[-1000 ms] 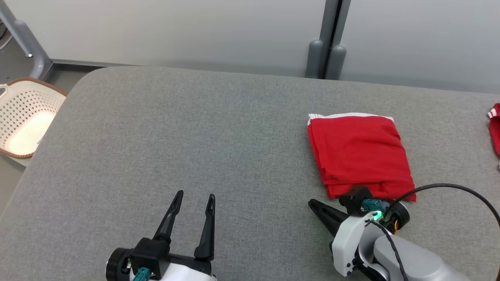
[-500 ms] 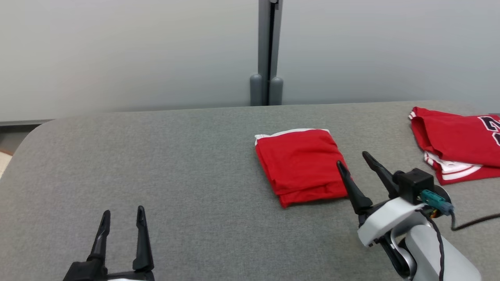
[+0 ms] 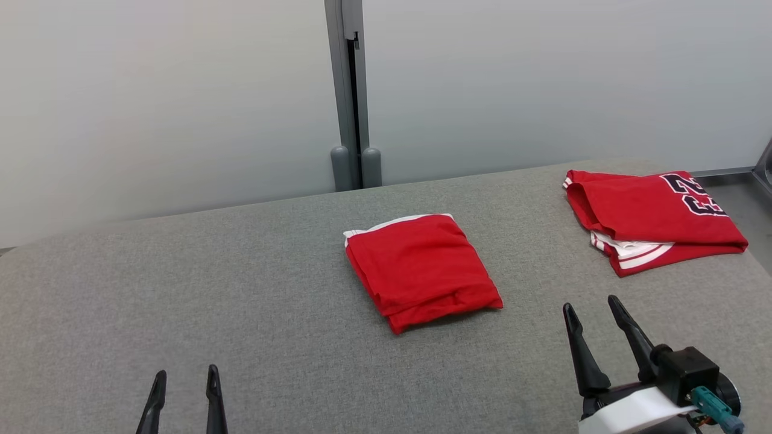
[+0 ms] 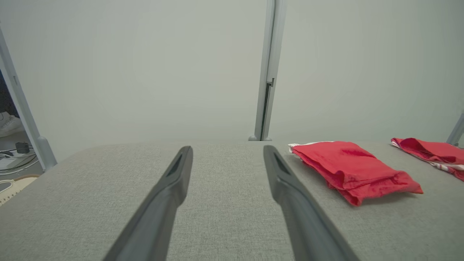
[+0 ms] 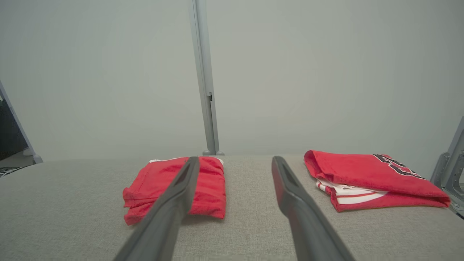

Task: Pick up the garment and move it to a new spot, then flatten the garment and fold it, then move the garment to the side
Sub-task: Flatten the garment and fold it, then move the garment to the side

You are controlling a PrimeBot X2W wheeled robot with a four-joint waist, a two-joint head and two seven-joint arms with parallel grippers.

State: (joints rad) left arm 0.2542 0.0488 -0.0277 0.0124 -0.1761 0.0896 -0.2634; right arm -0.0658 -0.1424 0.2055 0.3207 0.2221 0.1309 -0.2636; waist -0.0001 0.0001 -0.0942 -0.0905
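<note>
The garment [image 3: 420,269] lies folded into a red rectangle on the grey table [image 3: 241,289], with a white edge showing at its far side. It also shows in the left wrist view as the garment [image 4: 353,170] and in the right wrist view as the garment [image 5: 210,183]. My right gripper [image 3: 591,305] is open, off to the garment's near right and clear of it. My left gripper [image 3: 185,376] is open at the lower left, far from the garment. Both hold nothing.
A red jersey [image 3: 651,217] with black white-edged numbers lies folded at the table's far right; it is the red jersey [image 5: 366,179] in the right wrist view. A grey wall with a vertical post [image 3: 350,96] stands behind the table.
The head camera has turned and tilted up, bringing the jersey into view. My right gripper has drawn back from the garment's near edge to the near right with its jaws apart. The garment stays folded.
</note>
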